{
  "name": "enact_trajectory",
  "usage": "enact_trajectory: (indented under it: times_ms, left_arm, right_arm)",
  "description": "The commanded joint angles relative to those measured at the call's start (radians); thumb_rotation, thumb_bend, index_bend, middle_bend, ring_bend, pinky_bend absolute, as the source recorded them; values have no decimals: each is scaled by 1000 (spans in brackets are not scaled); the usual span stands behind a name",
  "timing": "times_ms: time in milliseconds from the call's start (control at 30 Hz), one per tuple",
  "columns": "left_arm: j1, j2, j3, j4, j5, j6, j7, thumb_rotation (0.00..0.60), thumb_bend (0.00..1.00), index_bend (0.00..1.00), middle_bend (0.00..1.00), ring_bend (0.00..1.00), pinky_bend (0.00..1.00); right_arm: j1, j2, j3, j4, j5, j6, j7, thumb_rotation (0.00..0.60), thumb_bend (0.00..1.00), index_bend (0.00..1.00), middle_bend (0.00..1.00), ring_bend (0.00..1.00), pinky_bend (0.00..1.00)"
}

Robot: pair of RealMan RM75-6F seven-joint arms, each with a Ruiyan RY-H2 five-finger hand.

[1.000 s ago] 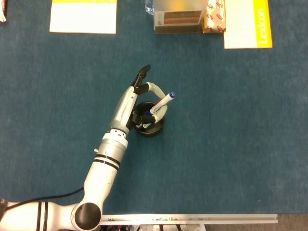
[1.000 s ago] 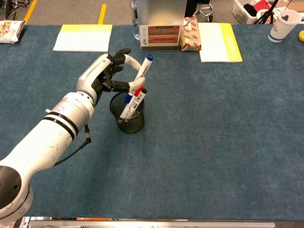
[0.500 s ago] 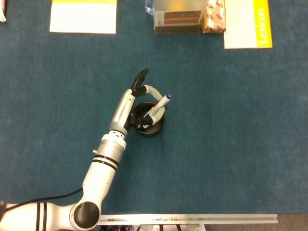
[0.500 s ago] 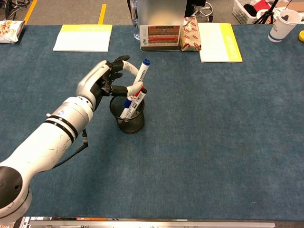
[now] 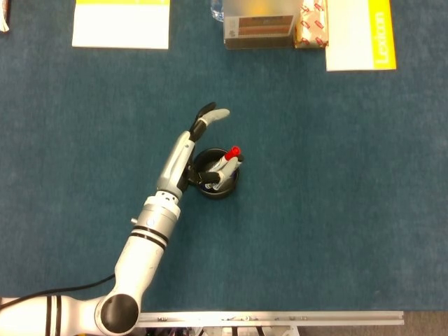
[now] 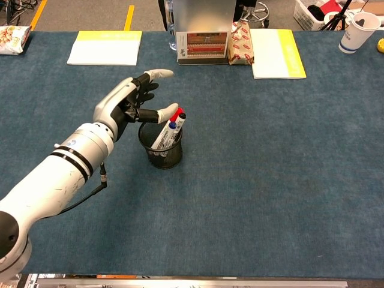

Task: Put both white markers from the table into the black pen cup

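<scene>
A black mesh pen cup (image 6: 161, 145) (image 5: 217, 183) stands on the blue table cover near the middle left. Three white markers lean in it toward the right, one with a red cap (image 6: 179, 114) (image 5: 234, 151), one with a black cap and one with a blue cap (image 6: 171, 125). My left hand (image 6: 135, 99) (image 5: 201, 129) hovers just behind and above the cup's rim with its fingers spread apart and nothing in it. My right hand does not show in either view.
A yellow-edged white pad (image 6: 104, 48) lies at the far left. A metal box with a picture card (image 6: 201, 36), a snack packet (image 6: 241, 43) and a white-and-yellow booklet (image 6: 275, 54) line the far edge. A paper cup (image 6: 354, 33) stands far right.
The blue-capped marker that my left hand held above the cup has dropped into the cup. The hand has let go and spread its fingers.
</scene>
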Motion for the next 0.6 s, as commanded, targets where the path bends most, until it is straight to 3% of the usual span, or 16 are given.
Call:
enact_trajectory:
  times_ms: [33, 367, 600]
  left_arm:
    - [7, 15, 3, 1, 33, 14, 2, 600, 327, 143, 0, 0, 0]
    - [23, 151, 32, -77, 115, 100, 184, 600, 326, 195, 0, 0, 0]
    - [59, 362, 104, -121, 239, 117, 281, 600, 327, 254, 27, 0, 0]
  right_arm:
    - [0, 2, 1, -2, -2, 2, 2, 600, 867, 569, 388, 256, 165]
    - [-4, 5, 3, -6, -11, 18, 0, 600, 867, 568, 388, 256, 164]
    - [-6, 7, 4, -9, -17, 27, -1, 600, 867, 569, 388, 256, 164]
